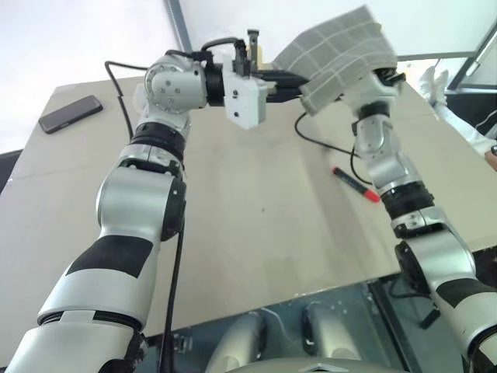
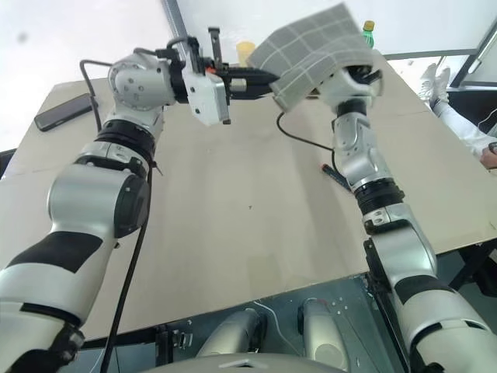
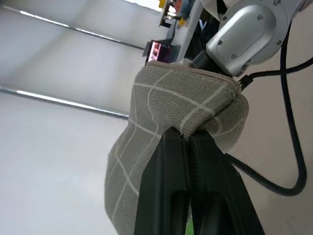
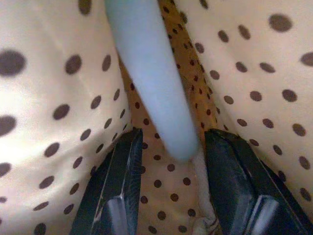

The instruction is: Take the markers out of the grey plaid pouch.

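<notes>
The grey plaid pouch (image 1: 338, 54) hangs in the air above the far side of the table. My left gripper (image 3: 188, 136) is shut on a bunched fold of the pouch's fabric. The right gripper (image 4: 176, 132) reaches up inside the pouch, surrounded by the cream dotted lining. It stands open, with the rounded end of a pale marker (image 4: 151, 73) between its fingers (image 4: 120, 188), a gap on each side. A black marker with red ends (image 1: 356, 184) lies on the table beside my right forearm.
A black phone (image 1: 70, 113) lies at the table's far left corner. A yellow cup (image 2: 245, 51) and a green bottle (image 2: 368, 27) stand at the far edge behind the pouch. A person's white-trousered legs show at the right. The tan table (image 1: 256, 217) spreads wide below the arms.
</notes>
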{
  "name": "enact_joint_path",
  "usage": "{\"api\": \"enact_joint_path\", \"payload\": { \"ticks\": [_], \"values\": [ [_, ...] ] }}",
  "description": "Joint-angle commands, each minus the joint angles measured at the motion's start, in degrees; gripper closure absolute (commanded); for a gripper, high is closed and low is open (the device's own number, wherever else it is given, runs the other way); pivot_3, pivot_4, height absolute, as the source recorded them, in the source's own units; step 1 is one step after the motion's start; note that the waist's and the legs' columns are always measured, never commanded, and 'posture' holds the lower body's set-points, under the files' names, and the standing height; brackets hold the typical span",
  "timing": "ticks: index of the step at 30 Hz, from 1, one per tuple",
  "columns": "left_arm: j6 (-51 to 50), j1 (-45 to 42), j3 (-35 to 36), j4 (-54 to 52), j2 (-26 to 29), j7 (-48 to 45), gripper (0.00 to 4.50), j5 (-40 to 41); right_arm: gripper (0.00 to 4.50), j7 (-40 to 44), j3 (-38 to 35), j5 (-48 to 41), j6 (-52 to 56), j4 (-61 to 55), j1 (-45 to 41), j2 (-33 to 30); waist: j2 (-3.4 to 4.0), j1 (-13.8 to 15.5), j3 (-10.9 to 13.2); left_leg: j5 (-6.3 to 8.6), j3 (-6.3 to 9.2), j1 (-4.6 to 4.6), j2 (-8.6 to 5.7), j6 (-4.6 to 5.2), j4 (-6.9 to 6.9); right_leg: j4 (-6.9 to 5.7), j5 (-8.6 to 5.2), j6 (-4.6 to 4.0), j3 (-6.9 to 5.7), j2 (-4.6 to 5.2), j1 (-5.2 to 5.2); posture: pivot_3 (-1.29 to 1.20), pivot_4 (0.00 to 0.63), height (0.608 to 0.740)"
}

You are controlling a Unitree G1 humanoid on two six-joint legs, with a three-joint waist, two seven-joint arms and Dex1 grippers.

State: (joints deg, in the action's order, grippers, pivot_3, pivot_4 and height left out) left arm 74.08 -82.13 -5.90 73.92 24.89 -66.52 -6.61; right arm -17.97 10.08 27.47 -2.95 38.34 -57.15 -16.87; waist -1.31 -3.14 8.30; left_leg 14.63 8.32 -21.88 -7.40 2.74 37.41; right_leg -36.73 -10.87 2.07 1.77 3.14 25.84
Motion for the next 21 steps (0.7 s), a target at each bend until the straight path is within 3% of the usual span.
{"api": "enact_joint_path", "payload": {
  "ticks": [1,3,5,6,8,10,11,14,17,21],
  "values": [
    [4.66,-0.58,0.28,-2.72,5.55,11.18,4.50,-6.14,2.44,-1.33,-3.20,-0.87,2.24,-0.41,-1.01,-2.94,0.00,-0.15,0.00,0.00,0.00,0.00,0.00,0.00,0.00,0.00,0.00,0.00,-0.01,0.00,0.00,0.00,0.150,0.740],
    [8.33,0.09,-1.12,-3.18,4.39,10.50,4.50,-6.35,2.44,3.30,1.57,0.95,0.30,-3.22,-1.62,-0.55,0.00,-0.15,0.00,0.00,0.02,-0.04,-0.01,0.00,0.02,-0.03,0.00,0.00,-0.07,0.01,-0.01,0.00,0.150,0.740],
    [-2.05,-3.19,-3.59,-3.83,6.46,29.06,4.50,-16.71,2.44,0.91,-2.53,-1.09,3.82,-1.94,-0.14,-2.21,0.00,-0.19,0.00,0.01,-0.01,-0.03,-0.02,0.02,0.02,-0.02,0.01,0.01,-0.14,0.00,-0.02,0.00,0.150,0.740],
    [-1.77,-3.73,-3.02,-3.87,5.71,29.67,4.50,-16.57,2.44,2.07,-3.20,-1.38,4.41,-1.50,0.77,-3.93,0.00,0.08,0.00,0.01,0.04,-0.07,-0.02,0.02,0.03,-0.02,0.01,0.02,-0.16,0.00,0.00,0.00,0.150,0.740],
    [6.12,-0.86,-5.25,-4.19,3.44,24.97,4.50,-13.51,2.44,9.30,-0.53,-4.79,-0.15,-7.47,2.74,-1.45,0.00,0.79,-0.01,0.01,0.11,-0.09,-0.05,0.02,0.03,-0.03,0.02,0.03,-0.16,-0.01,-0.01,0.00,0.150,0.740],
    [-9.43,-1.16,-8.59,-1.88,5.84,38.40,4.50,-21.36,2.44,18.10,0.91,-11.78,-0.49,-17.05,7.75,2.39,0.00,0.64,-0.01,0.03,0.06,-0.07,-0.05,0.04,0.01,0.03,0.01,0.03,-0.23,0.00,-0.02,0.00,0.150,0.740],
    [-15.74,-0.89,-6.91,-0.35,5.49,39.16,4.50,-19.68,2.44,21.29,0.53,-14.59,1.73,-21.93,11.41,3.00,0.00,0.15,-0.01,0.03,0.09,-0.06,-0.04,0.04,-0.01,0.01,0.01,0.04,-0.23,-0.01,-0.03,0.00,0.150,0.740],
    [-15.88,3.44,-2.41,0.31,1.50,27.05,4.50,-9.63,2.44,27.51,0.51,-17.53,8.05,-35.76,21.75,2.69,0.01,-0.32,-0.01,0.03,0.21,-0.08,0.00,0.05,0.00,-0.08,0.01,0.04,-0.18,-0.10,0.03,0.00,0.150,0.740],
    [-24.66,4.80,-0.15,1.05,1.50,29.93,4.50,-8.20,2.44,30.88,-1.11,-20.61,14.74,-47.45,28.65,2.71,0.01,-0.05,-0.01,0.06,0.18,-0.13,-0.11,0.10,0.11,-0.06,0.01,0.05,-0.27,-0.04,0.04,0.00,0.150,0.740],
    [-5.00,7.86,-5.51,-3.65,1.86,23.80,4.50,-9.54,2.44,33.45,-4.40,-23.88,23.07,-58.72,33.81,1.36,-0.01,0.70,0.00,0.07,0.16,-0.10,-0.18,0.11,0.36,0.02,0.09,0.19,-0.22,-0.11,-0.04,0.00,0.150,0.740]
  ]
}}
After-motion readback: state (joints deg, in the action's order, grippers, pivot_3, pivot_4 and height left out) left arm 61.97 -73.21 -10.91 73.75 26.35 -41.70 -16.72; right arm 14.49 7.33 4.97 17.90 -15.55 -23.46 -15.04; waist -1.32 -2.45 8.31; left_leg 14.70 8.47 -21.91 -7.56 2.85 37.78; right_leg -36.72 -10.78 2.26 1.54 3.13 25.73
